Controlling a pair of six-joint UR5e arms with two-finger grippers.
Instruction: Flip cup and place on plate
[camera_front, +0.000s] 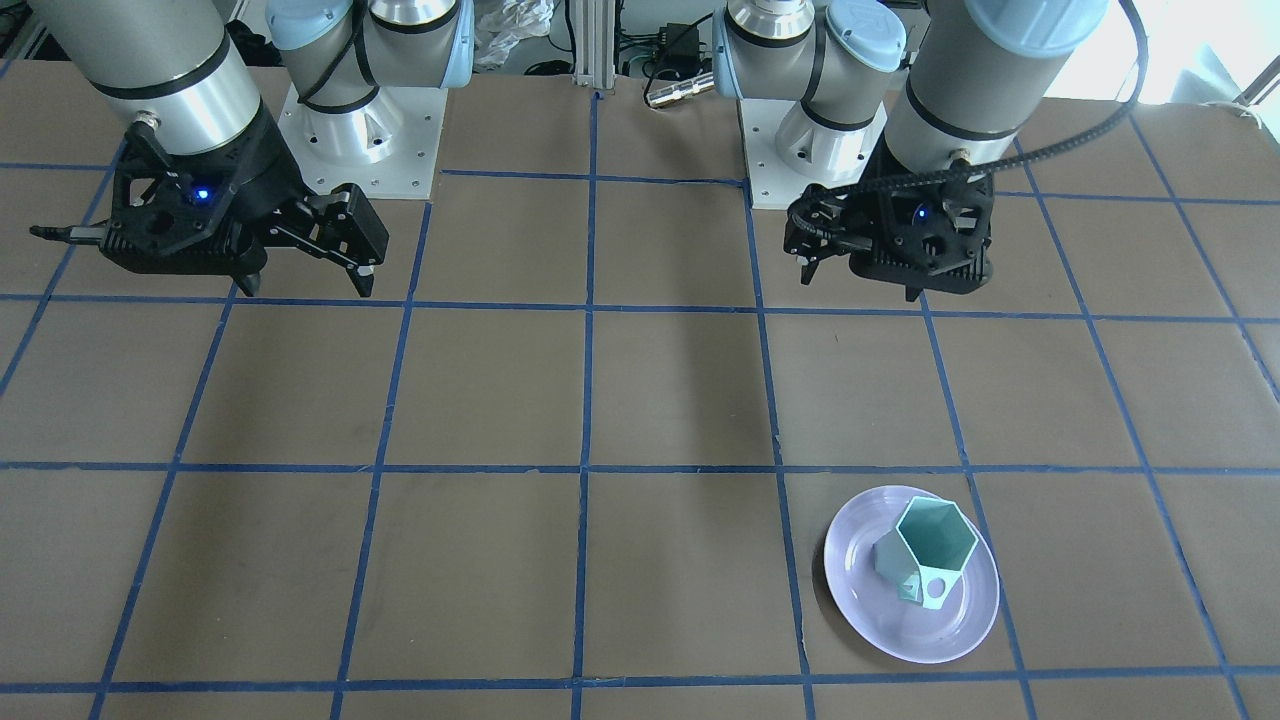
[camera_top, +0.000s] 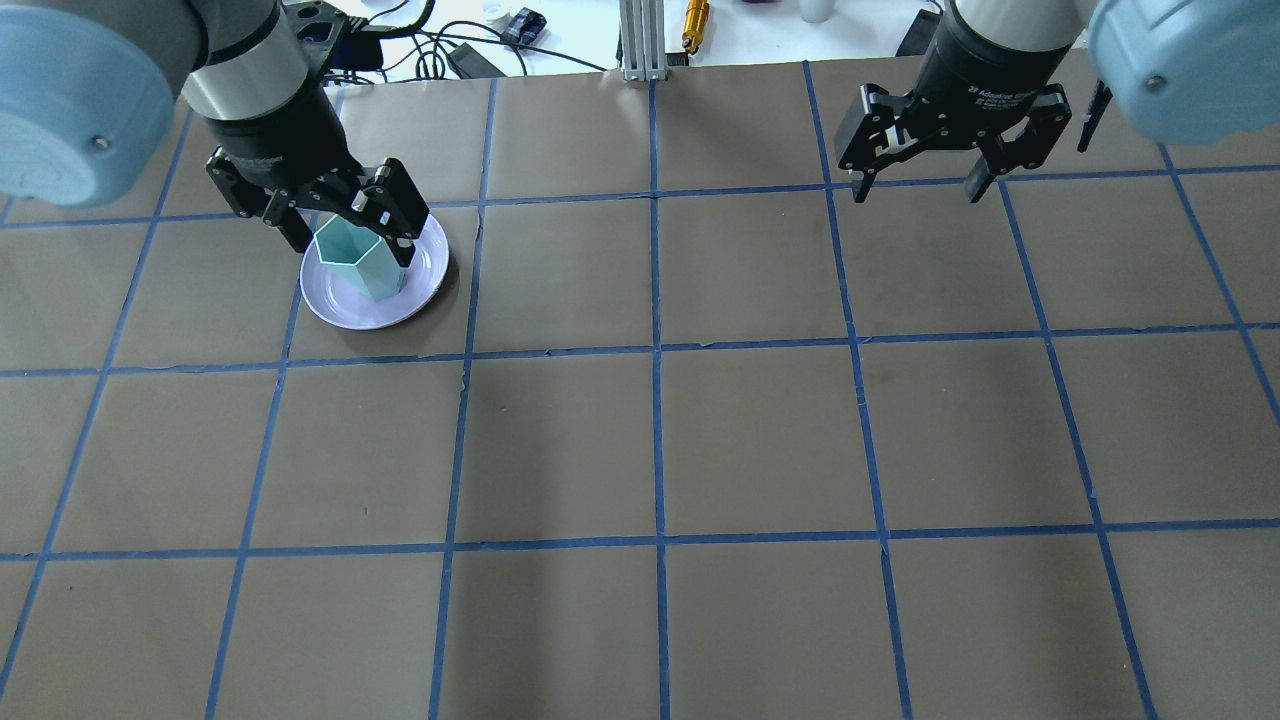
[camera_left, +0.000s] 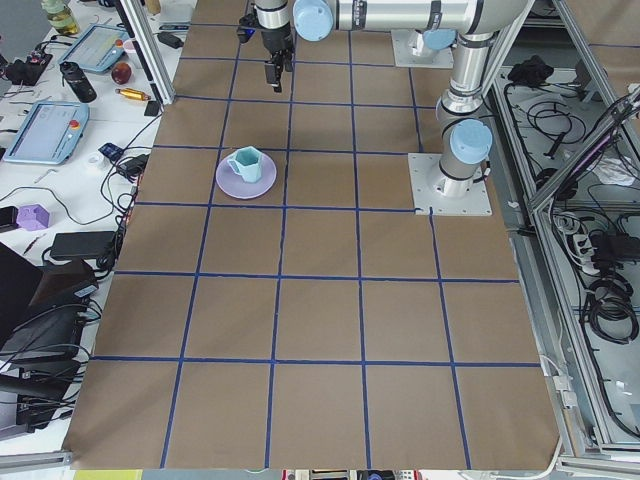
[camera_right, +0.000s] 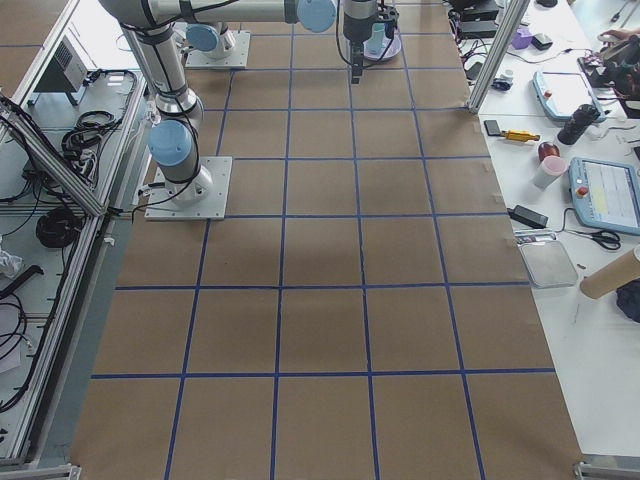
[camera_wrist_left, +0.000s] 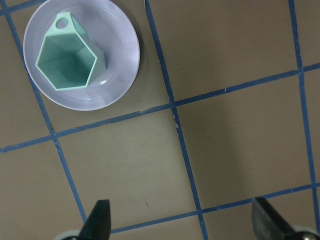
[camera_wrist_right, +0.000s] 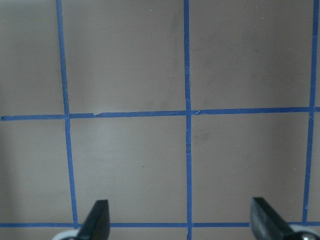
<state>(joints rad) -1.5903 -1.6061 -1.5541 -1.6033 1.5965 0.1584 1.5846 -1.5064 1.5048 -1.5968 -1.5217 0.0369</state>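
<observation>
One cup upright on one plate, in the left half of the bench, nearer the operators' edge than the robot's and away from every corner.

Mouth up, hexagonal rim on top, single loop handle turned toward the operators' edge, base on the plate's middle. Two grippers, both raised clear of the bench and apart from the cup. Left gripper with its two fingers spread wide over brown paper and blue tape lines, cup and plate outside the gap. Right gripper above the right half, two fingers likewise spread wide over bare paper.
</observation>
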